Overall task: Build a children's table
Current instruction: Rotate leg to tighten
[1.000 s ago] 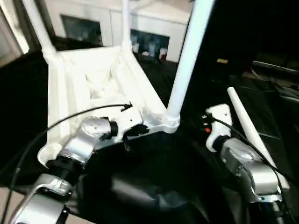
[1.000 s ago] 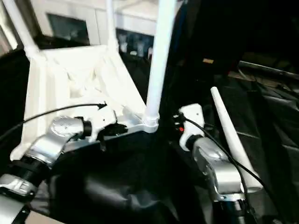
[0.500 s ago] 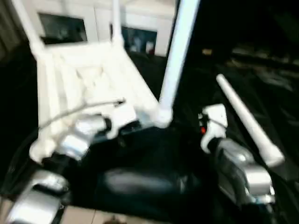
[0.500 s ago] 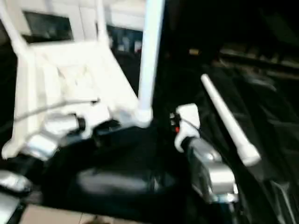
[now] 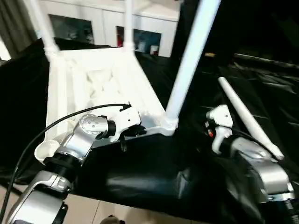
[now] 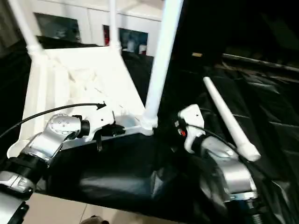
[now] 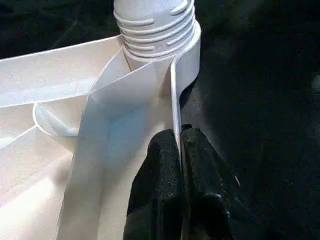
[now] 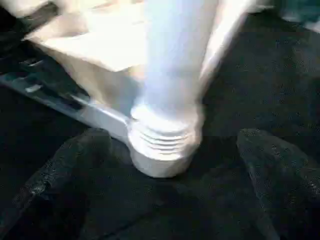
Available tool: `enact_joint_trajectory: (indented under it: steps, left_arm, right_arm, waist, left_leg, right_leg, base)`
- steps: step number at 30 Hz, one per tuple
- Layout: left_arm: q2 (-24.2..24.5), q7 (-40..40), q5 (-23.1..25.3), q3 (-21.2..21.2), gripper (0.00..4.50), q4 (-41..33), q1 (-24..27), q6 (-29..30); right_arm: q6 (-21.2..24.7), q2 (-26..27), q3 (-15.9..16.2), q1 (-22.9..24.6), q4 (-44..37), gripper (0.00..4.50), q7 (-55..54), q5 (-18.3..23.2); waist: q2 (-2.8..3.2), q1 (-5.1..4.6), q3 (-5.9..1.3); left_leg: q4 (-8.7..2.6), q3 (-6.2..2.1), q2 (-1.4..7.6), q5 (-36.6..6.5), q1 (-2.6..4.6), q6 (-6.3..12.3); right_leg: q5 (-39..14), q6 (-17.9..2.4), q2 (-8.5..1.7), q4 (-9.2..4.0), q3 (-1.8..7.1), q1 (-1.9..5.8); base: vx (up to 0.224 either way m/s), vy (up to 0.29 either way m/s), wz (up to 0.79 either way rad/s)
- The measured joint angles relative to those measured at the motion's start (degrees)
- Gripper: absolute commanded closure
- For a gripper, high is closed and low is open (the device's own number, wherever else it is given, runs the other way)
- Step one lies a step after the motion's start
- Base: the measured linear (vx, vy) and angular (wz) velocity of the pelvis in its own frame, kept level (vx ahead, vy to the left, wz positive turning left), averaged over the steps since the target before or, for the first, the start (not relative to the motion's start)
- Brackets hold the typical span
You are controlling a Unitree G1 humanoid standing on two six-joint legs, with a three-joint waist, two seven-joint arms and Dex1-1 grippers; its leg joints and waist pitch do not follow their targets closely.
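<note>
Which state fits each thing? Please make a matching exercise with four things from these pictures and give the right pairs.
Things:
1. left claw
2. right claw
3. loose leg
4. near-right leg

States:
A. lying on the black cloth
B. standing in a corner socket
C. shut on the tabletop's rim
D. open, facing the socket

Pairs: 1-C, 2-D, 3-A, 4-B

Note the white tabletop (image 5: 98, 84) lies inverted with three legs (image 5: 191, 56) socketed; a fourth leg (image 5: 247, 119) lies loose alongside.
</note>
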Motion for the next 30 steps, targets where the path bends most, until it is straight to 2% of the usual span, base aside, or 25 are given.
enact_joint_trajectory:
  steps: [4, 11, 18, 24, 25, 28, 30]
  left_arm:
    - [0.9, -2.7, -0.7, -0.6, 4.50, -1.9, 0.9, 0.0]
    - [0.9, -6.2, -1.4, -1.2, 4.50, -3.3, 1.5, 0.0]
    - [1.1, -7.7, -1.7, -1.5, 4.50, -3.6, 1.6, 0.0]
    - [1.1, -8.3, -1.7, -2.0, 4.50, -3.7, 1.6, -0.1]
    - [1.0, -8.3, -1.6, -2.1, 4.50, -3.7, 1.6, -0.2]
    - [1.1, -8.7, -1.6, -2.2, 4.50, -3.7, 1.6, -0.6]
    - [1.1, -8.7, -1.5, -2.2, 4.50, -3.7, 1.6, -0.6]
  right_arm:
    - [-1.9, -2.0, 1.4, -0.9, 2.6, 0.02, 2.1, -2.0]
    - [-2.0, -1.1, 1.5, -3.5, 5.1, 0.02, 4.4, -1.0]
    - [-4.5, -1.3, 3.8, -3.9, 9.3, 0.02, 7.3, -1.6]
    - [-6.5, 0.2, 4.4, -7.1, 13.8, 0.02, 7.7, -2.5]
    - [-6.8, 0.9, 4.4, -7.4, 14.2, 0.28, 7.7, -2.5]
    - [-7.2, 1.4, 4.8, -7.8, 15.3, 0.38, 7.9, -2.5]
    - [-7.8, 1.4, 5.3, -7.8, 15.8, 0.69, 8.0, -2.6]
  waist:
    - [0.00, 0.43, 0.00]
    - [0.01, 1.12, 0.01]
    - [0.06, 0.99, 0.03]
    - [0.11, 0.81, 0.06]
    - [0.11, 0.82, 0.06]
    - [0.11, 0.85, 0.06]
    - [0.11, 0.82, 0.06]
  left_leg:
    - [0.00, 0.08, 0.01, 0.1, -0.05, 0.14]
    - [0.00, 0.23, 0.07, 0.3, -0.02, 0.11]
    - [0.00, 0.31, 0.08, 0.3, -0.02, 0.13]
    - [0.01, 0.31, 0.09, 0.3, 0.00, 0.11]
    - [0.00, 0.31, 0.09, 0.3, 0.01, 0.11]
    - [0.00, 0.31, 0.10, 0.3, -0.01, 0.11]
    - [0.00, 0.32, 0.10, 0.3, 0.00, 0.11]
  right_leg:
    - [0.0, 0.0, -0.03, 0.11, 0.02, -0.11]
    - [0.0, 0.0, -0.11, 0.23, 0.02, -0.10]
    - [0.0, -0.1, -0.15, 0.26, 0.01, -0.12]
    - [0.0, -0.1, -0.15, 0.31, 0.01, -0.12]
    - [0.0, -0.1, -0.15, 0.31, 0.01, -0.12]
    - [0.0, -0.1, -0.15, 0.31, 0.01, -0.12]
    - [0.0, -0.1, -0.15, 0.31, 0.01, -0.13]
  base:
    - [0.000, 0.000, 0.00]
    - [0.000, 0.000, 0.00]
    - [0.000, 0.000, 0.00]
    - [0.000, 0.000, 0.00]
    - [0.000, 0.000, 0.00]
    - [0.000, 0.000, 0.00]
    - [0.000, 0.000, 0.00]
